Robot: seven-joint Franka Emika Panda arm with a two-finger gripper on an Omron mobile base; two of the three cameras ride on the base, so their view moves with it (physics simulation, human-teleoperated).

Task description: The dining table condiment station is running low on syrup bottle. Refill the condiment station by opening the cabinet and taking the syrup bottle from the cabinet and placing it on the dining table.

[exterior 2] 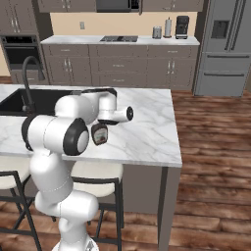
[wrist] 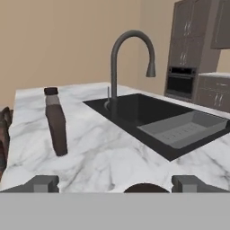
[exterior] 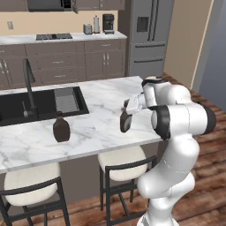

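Right base view shows the small dark-brown syrup bottle with its white-and-brown label (exterior 2: 99,134) standing on the white grey-veined marble top of the dining table (exterior 2: 147,132), near the front edge and directly under the gripper (exterior 2: 100,123). In the hand view the gripper (wrist: 117,184) has its two dark fingertips (wrist: 42,183) spread wide, holding nothing, with a dark rounded top, probably the bottle's cap, low between them. Whether a finger touches the bottle I cannot tell.

The placing looks done, so the step in hand seems to be the withdrawal. It is best done by lifting straight up along the bottle's axis with the fingers kept wide, and swinging away only once they are above the cap. A sideways move could tip so slim a bottle near the edge.

Counted in the left base view:
- two dark bottles on the table, the syrup bottle (exterior: 126,121) and another of the same shape turned broad side on, well apart
- one black inset sink (exterior: 17,106)
- one black arched faucet (exterior: 28,84)
- two white-cushioned black stools (exterior: 121,161)
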